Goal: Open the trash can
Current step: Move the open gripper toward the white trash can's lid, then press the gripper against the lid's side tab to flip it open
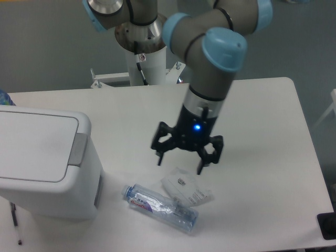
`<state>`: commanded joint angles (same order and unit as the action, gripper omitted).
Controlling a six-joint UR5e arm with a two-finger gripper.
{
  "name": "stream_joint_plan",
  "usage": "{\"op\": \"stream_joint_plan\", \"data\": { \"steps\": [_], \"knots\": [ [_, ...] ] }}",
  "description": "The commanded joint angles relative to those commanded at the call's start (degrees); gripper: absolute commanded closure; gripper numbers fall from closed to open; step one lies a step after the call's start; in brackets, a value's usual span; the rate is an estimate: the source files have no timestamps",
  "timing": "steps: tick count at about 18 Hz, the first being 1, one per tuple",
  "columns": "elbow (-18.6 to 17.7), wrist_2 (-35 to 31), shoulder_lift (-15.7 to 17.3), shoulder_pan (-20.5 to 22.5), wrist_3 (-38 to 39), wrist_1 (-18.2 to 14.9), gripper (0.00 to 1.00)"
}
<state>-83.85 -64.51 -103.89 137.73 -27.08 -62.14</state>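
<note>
The trash can (44, 163) is a large boxy white bin at the left edge of the table, its flat lid down and a grey push tab (79, 149) on its right side. My gripper (179, 166) hangs open over the middle of the table, fingers pointing down with nothing between them. It is well to the right of the bin, high above the table, behind a crumpled clear wrapper.
A clear plastic bottle (160, 206) with a blue cap lies on its side near the table's front edge. A crumpled clear wrapper (185, 188) lies just behind it. The white robot pedestal (144, 52) stands at the back. A dark object (328, 226) sits at the lower right corner.
</note>
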Motion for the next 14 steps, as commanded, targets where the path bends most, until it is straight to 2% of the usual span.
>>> {"op": "stream_joint_plan", "data": {
  "steps": [8, 14],
  "knots": [
    [-0.79, 4.92, 2.55, -4.93, 3.43, 0.0, 0.0],
    [-2.2, 4.92, 2.12, -6.25, 3.7, 0.09, 0.0]
  ]
}}
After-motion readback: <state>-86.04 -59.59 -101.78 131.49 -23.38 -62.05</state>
